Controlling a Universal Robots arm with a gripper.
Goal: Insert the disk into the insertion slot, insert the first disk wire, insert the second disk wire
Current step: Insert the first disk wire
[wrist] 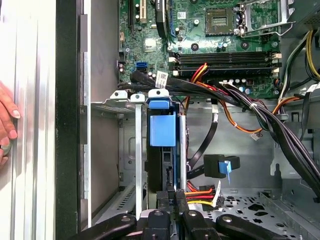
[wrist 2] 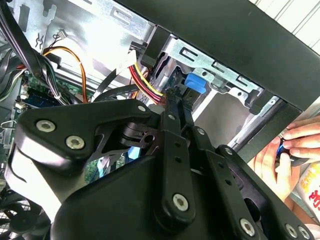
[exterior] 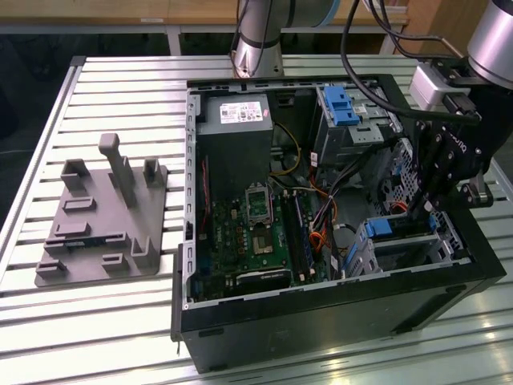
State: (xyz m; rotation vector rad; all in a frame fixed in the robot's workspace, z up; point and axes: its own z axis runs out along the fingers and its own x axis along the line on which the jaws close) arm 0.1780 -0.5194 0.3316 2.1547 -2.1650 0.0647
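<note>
The disk (wrist: 162, 127) stood on edge in the insertion slot (wrist: 107, 150), and its blue frame presumably held it to the cage rails. The gripper (wrist: 173, 197) had its fingers drawn together at the disk's exposed edge, likely the connector side. Whether they pinched a plug could not be determined. In the exterior view, the disk lay at 8 o'clock from the gripper. The red-yellow wire bundle (wrist: 200, 191) lay just beside the fingers.

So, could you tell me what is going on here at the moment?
A robot arm is working inside an open computer case. Its gripper is down at the disk, which sits in the insertion slot, next to a bundle of coloured wires. A person's hand is just outside the case.
</note>
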